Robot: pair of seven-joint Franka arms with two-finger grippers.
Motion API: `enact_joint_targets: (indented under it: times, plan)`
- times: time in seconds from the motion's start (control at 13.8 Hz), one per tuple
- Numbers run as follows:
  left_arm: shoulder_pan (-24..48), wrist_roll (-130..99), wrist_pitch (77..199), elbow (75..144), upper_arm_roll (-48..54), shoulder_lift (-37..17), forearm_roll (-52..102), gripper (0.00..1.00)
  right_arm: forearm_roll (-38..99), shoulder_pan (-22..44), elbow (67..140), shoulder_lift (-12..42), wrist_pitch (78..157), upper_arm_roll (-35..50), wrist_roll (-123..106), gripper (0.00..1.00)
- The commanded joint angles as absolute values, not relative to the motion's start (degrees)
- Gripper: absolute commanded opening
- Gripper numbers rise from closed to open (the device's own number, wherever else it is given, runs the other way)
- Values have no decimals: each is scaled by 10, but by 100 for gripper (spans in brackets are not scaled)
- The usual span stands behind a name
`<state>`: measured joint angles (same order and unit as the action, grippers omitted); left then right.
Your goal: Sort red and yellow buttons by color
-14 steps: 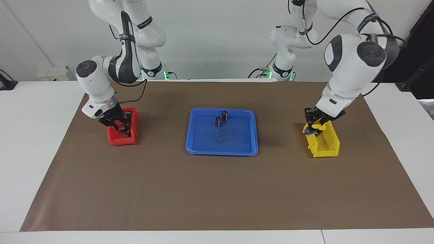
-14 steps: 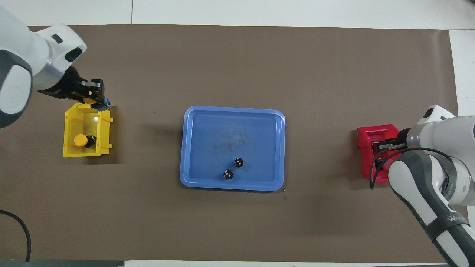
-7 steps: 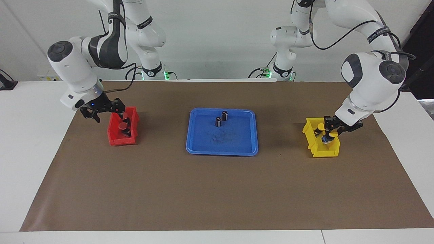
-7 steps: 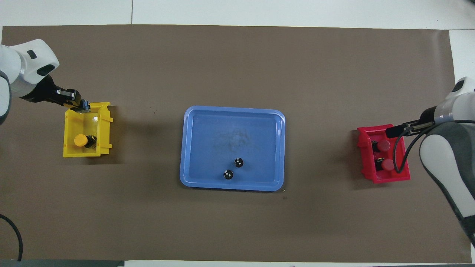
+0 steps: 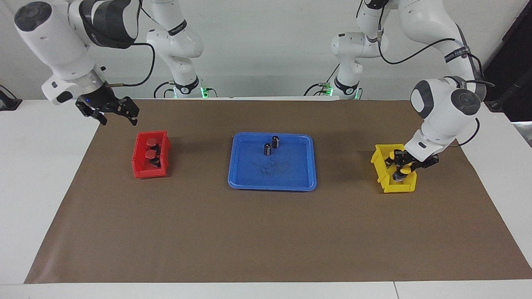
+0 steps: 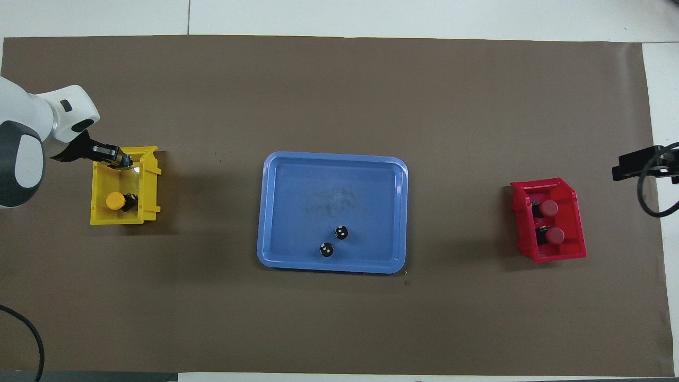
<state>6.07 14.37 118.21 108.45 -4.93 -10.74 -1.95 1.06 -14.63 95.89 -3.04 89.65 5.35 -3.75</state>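
Observation:
Two red buttons lie in the red bin toward the right arm's end; they also show in the overhead view. My right gripper is open and empty, raised above the mat beside that bin. My left gripper is just above the yellow bin, shut on a yellow button. Another yellow button lies in that bin, apart from the left gripper.
A blue tray sits mid-table with two dark capless cylinders standing in its part nearer the robots. A brown mat covers the table.
My right gripper left the red bin, rose and drew back toward the table's end, leaving two red buttons there. My left gripper carried the yellow button over the yellow bin and lowered toward it.

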Motion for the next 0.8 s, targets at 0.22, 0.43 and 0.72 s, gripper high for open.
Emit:
enact_joint_targets:
  times: [0.22, 0.43, 0.72]
  plan:
    - [38, 169, 1269, 1167, -43, -95, -35, 2, -16, -131, 881, -13, 843, 55, -33, 100]
    - [39, 165, 1265, 1169, -43, -94, -35, 5, -29, -95, 876, -13, 837, 15, -33, 100]
    - [47, 156, 1264, 1168, -41, -94, -34, 3, -21, -89, 885, -19, 836, -12, -33, 100]
